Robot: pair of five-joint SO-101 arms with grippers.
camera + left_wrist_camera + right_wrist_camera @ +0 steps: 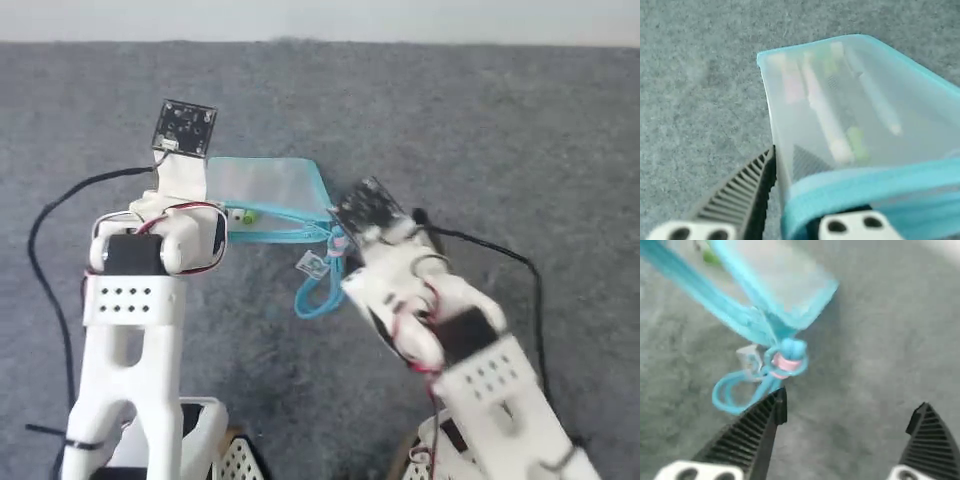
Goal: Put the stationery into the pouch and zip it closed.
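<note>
By the pouch (265, 190) corner at mid-frame, right gripper (852, 400), fingers apart, should pinch the pull (786, 357) squarely while left gripper (785, 160) clamps the pouch taut.

Translucent teal-trimmed pouch (265, 188) on table (500, 120), pastel pens (822, 112) inside.

Surface: grey mat (500, 130), felt-like, short flecked nap, running from the near edge to the far edge of the high view. Back: pale strip (320, 20), plain, meeting the mat in a straight line. Light: soft and even, with faint shadows
</note>
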